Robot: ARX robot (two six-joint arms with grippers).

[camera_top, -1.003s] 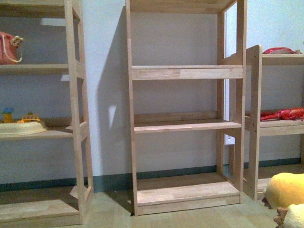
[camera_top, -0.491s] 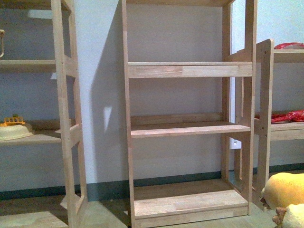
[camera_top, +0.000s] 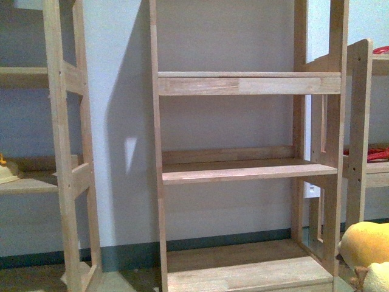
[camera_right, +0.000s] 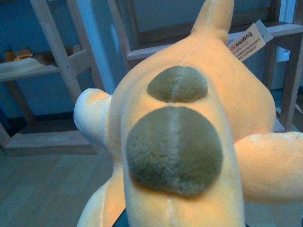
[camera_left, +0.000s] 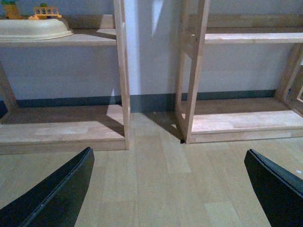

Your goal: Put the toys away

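Right wrist view is filled by the plush animal (camera_right: 175,142), also seen at the front view's lower right; whether the right gripper is clenched on it cannot be told. The left gripper (camera_left: 168,156) is spread, empty. Soft and light, the plush is judged best pinched across the body. Since earlier, the shelf unit (camera_top: 243,170) is framed larger, nearer

"nailong" on plush animal's (camera_right: 189,142) tag (camera_right: 247,42)
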